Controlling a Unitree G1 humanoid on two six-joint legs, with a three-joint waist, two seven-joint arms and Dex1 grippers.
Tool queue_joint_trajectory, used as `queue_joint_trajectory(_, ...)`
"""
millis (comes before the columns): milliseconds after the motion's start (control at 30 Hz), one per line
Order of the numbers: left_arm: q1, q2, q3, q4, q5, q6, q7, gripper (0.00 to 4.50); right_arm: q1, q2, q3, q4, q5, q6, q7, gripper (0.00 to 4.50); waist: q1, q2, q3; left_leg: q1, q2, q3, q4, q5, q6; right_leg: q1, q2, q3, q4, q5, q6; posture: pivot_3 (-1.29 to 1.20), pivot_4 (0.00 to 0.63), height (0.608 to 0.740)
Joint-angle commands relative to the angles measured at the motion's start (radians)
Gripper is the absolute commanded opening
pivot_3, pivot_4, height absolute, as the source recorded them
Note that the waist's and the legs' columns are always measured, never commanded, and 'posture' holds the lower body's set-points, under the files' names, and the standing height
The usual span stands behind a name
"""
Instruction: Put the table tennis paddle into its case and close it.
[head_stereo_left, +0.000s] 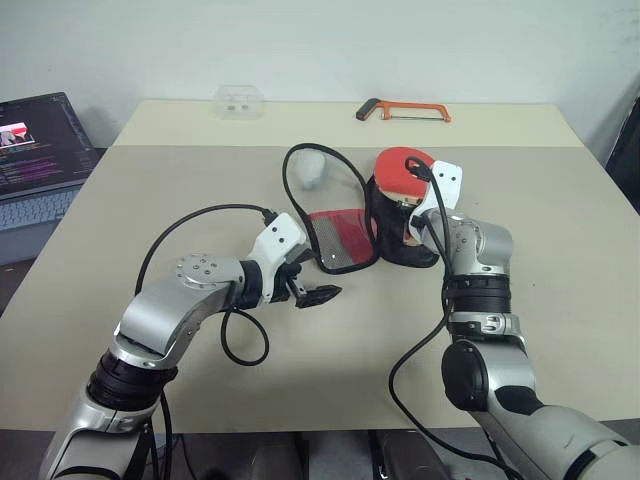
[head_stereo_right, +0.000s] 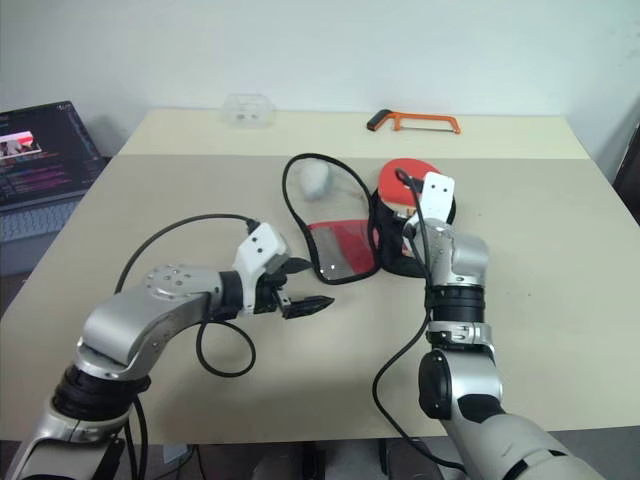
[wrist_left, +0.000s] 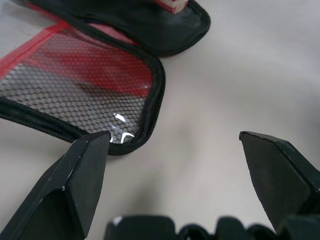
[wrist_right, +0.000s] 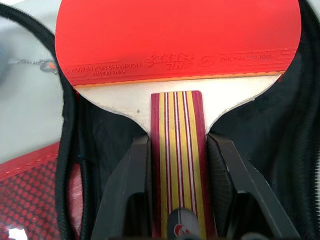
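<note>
The table tennis paddle (wrist_right: 175, 45) sits in the right gripper (wrist_right: 177, 165), whose 2 fingers are clamped on the striped handle, the red face leading out over the black lining of the case (head_stereo_left: 395, 225) — held by the handle, probably, so the blade can slide in first. In the head views the case lies unzipped near the table's (head_stereo_left: 560, 250) middle, its red mesh flap (head_stereo_left: 340, 238) folded out toward 9 o'clock. The left gripper (head_stereo_left: 312, 293) waits at the flap's 7 o'clock corner, spread wide and holding nothing — well placed, I'd judge, to steady or fold the flap. Far back, toward 12 o'clock, lies an orange hacksaw (head_stereo_left: 405, 110).
</note>
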Motion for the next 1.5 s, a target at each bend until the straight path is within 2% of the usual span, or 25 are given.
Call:
queue_joint_trajectory(33,0.007,0.010,0.029,-0.049,-0.006,0.006,0.005,4.50,-0.031,0.008,0.005,-0.049,0.010,-0.016,-0.018,1.10,0.000,0.000,0.000,0.000,0.000,0.000,0.000,0.000,0.000,0.000,0.000,0.000,0.000,0.000,0.000,0.00,0.150,0.740)
queue_joint_trajectory(367,0.012,0.006,0.030,-0.056,-0.005,0.017,0.011,4.50,0.046,0.038,0.003,-0.249,-0.002,0.119,-0.109,1.10,0.001,0.000,0.000,0.000,0.000,-0.001,0.000,0.000,0.000,0.000,0.000,0.000,0.000,0.000,0.000,0.00,0.150,0.740)
queue_joint_trajectory(633,-0.001,0.003,0.018,-0.043,0.003,0.009,0.004,4.50,0.071,0.072,0.018,-0.284,0.006,0.146,-0.116,1.10,-0.001,0.000,0.000,0.000,0.000,-0.001,0.000,0.000,0.000,0.000,0.000,-0.001,0.001,0.000,0.000,0.00,0.150,0.740)
queue_joint_trajectory(1500,0.018,0.005,0.021,-0.077,-0.001,0.024,0.028,4.50,0.065,0.049,0.058,-0.122,-0.026,0.032,-0.067,1.10,-0.001,0.000,0.000,0.000,0.000,-0.001,0.000,0.000,0.000,0.000,0.000,-0.001,0.001,0.000,0.000,0.00,0.150,0.740)
